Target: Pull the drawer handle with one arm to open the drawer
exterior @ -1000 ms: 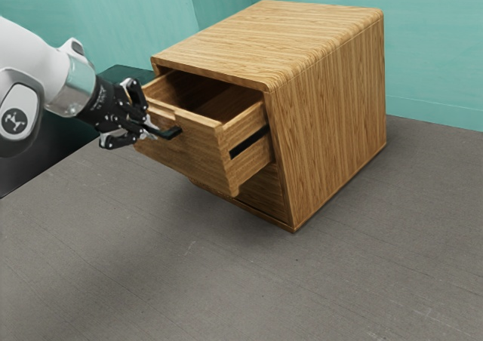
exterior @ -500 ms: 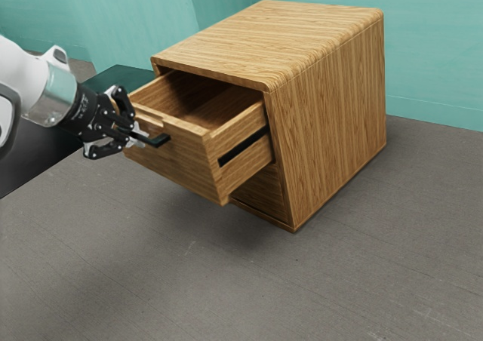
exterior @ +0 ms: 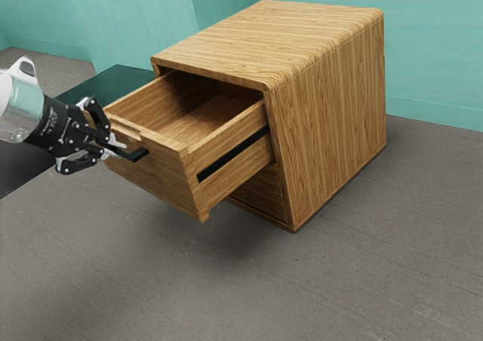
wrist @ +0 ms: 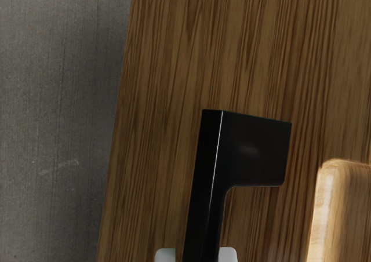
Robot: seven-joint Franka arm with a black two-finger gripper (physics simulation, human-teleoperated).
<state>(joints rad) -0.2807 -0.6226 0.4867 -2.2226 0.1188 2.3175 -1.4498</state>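
A wooden cabinet (exterior: 324, 92) stands on the grey table, and its upper drawer (exterior: 189, 141) is pulled well out toward the exterior view's left, showing an empty wooden inside. On the drawer front sits a black handle (exterior: 130, 153). My gripper (exterior: 104, 143) is shut on that handle, coming in from the exterior view's left. In the wrist view the black handle (wrist: 223, 175) runs down to just under my hand, against the wooden drawer front (wrist: 191, 59).
The grey table (exterior: 226, 281) stretches out in front of the cabinet. A dark green block (exterior: 113, 81) lies behind my arm at the exterior view's left. Teal walls close the back. A lower drawer (exterior: 260, 194) sits closed beneath the open one.
My gripper has moved toward the exterior view's left with the handle in it, and the drawer has slid further out of the cabinet.
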